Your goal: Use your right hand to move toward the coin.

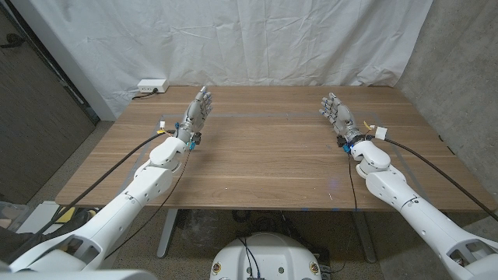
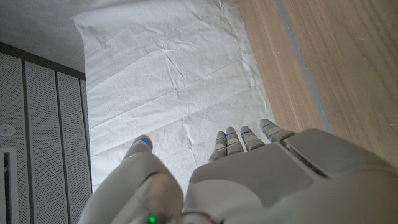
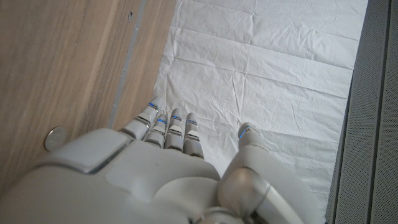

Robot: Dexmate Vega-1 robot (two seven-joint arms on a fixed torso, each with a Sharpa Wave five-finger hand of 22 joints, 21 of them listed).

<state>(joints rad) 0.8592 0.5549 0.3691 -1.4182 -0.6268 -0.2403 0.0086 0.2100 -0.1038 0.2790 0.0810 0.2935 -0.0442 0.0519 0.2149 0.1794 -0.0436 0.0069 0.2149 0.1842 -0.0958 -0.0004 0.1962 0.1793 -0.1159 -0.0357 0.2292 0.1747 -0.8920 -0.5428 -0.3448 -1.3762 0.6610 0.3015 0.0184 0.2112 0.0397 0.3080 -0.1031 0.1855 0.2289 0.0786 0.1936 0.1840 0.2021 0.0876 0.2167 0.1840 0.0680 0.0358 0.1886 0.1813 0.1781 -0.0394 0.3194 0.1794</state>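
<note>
A small silver coin lies on the wooden table in the right wrist view, close beside the back of my right hand on its table side. That right hand stands at the table's right, its fingers stretched toward the far edge, holding nothing. In the head view I cannot make out the coin. My left hand stands at the table's left, fingers straight and apart, also holding nothing. The left wrist view has my left hand with its fingers reaching toward the white cloth.
A white power strip sits at the table's far left corner. A creased white cloth hangs behind the table. Thin tape lines mark the wood near both hands. Black cables run along both arms.
</note>
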